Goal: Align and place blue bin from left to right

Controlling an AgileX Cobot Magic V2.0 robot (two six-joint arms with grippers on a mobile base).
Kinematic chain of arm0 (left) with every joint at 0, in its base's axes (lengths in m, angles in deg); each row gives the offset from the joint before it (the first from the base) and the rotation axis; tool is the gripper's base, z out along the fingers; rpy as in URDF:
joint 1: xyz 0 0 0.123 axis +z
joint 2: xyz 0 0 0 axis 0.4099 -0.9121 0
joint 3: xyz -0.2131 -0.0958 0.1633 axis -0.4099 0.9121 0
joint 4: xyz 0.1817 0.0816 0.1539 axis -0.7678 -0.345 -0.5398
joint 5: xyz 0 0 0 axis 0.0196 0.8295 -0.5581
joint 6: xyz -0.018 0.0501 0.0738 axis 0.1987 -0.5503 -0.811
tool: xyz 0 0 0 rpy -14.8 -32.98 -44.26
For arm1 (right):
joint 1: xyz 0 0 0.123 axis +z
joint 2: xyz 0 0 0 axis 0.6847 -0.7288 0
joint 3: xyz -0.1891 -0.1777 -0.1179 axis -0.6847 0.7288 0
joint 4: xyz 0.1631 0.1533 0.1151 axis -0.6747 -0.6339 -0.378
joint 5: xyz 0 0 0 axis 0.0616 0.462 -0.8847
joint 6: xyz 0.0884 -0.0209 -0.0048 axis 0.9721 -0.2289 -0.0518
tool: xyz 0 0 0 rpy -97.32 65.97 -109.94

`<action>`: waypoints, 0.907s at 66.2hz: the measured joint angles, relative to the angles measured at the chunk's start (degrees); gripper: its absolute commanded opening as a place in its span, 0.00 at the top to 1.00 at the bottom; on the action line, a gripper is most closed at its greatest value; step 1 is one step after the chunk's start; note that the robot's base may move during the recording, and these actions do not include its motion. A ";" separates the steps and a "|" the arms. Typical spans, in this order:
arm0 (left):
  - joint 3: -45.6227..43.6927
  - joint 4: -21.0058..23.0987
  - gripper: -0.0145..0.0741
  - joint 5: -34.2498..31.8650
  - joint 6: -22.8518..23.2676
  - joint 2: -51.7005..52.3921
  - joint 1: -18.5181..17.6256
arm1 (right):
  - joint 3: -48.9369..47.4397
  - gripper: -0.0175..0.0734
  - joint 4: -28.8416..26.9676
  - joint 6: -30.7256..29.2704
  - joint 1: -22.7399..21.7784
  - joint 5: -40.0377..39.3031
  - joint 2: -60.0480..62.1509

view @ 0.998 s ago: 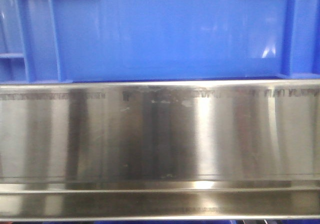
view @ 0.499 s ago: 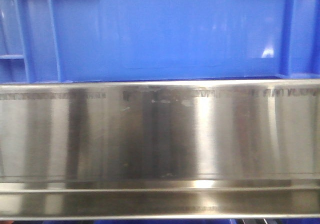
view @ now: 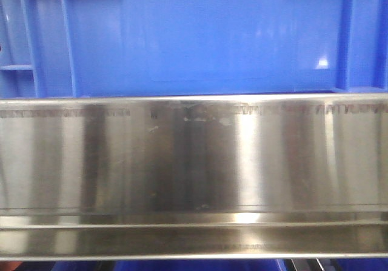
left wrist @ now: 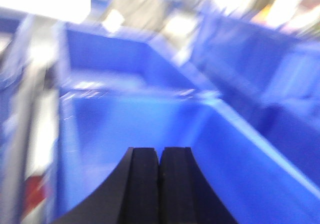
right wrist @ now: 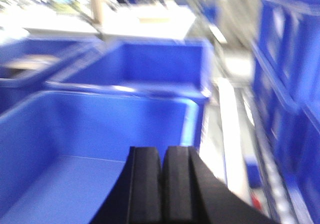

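Note:
The blue bin (view: pixel 200 34) fills the top of the front view: a light-blue flat wall with raised vertical ribs near both corners, standing just behind a steel ledge. Neither gripper shows in that view. In the blurred left wrist view my left gripper (left wrist: pixel 159 150) is shut, black pads touching and nothing between them, hanging over the inside of a smooth blue tub (left wrist: pixel 100 129). My right gripper (right wrist: pixel 163 149) is also shut and empty, over the floor of another smooth blue tub (right wrist: pixel 75 139) near its right wall.
A brushed stainless steel shelf front (view: pixel 194 162) spans the lower front view. More blue tubs (right wrist: pixel 145 63) stand behind the near ones. Ribbed blue crates (right wrist: pixel 290 58) line the right of the right wrist view, past a pale metal rail (right wrist: pixel 230 129).
In the front view the blue bin's corner ribs have drifted slightly inward and its lower edge sits a little higher. The steel shelf front also sits a little higher.

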 measured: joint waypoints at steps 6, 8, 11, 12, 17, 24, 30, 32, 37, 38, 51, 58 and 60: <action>7.91 -0.28 0.96 -8.12 0.00 4.30 0.00 | 5.71 0.90 0.00 -2.67 0.00 -5.71 4.58; 10.79 -0.89 0.96 -11.26 0.00 5.63 0.00 | 7.46 0.90 0.00 -3.82 0.00 -7.64 5.98; 13.49 -1.95 0.96 -13.81 0.00 7.68 0.00 | 10.45 0.90 0.10 -4.57 0.00 -10.77 8.02; 14.53 -2.37 0.96 -15.24 0.00 8.36 0.00 | 10.87 0.90 0.10 -4.88 0.00 -11.14 8.69; 20.49 -4.51 0.96 -18.16 0.00 12.54 0.00 | 15.35 0.90 0.10 -5.52 0.00 -14.16 12.66; 26.55 -5.86 0.96 -19.06 0.00 18.83 0.00 | 20.12 0.90 0.20 -5.90 0.00 -14.64 18.38; 30.29 -6.10 0.96 -19.06 0.00 23.49 0.00 | 22.30 0.90 0.20 -5.95 0.00 -14.64 22.30; 31.12 -6.10 0.96 -19.06 0.00 24.73 0.00 | 22.67 0.90 0.20 -5.95 0.00 -14.64 23.59; 32.78 -6.22 0.96 -19.06 0.00 27.79 0.00 | 23.37 0.90 0.20 -6.04 0.00 -14.40 25.80; 32.90 -6.22 0.96 -19.06 0.00 28.31 0.00 | 23.52 0.90 0.20 -6.04 0.00 -14.40 26.11; 33.46 -6.22 0.96 -19.17 0.00 32.27 0.00 | 23.58 0.90 0.20 -6.04 0.00 -14.40 28.21; 33.46 -6.22 0.96 -19.17 0.00 32.62 0.00 | 23.58 0.90 0.20 -6.04 0.00 -14.40 28.21; 33.46 -6.22 0.96 -19.17 0.00 32.61 0.00 | 23.58 0.90 0.20 -6.04 0.00 -14.40 28.21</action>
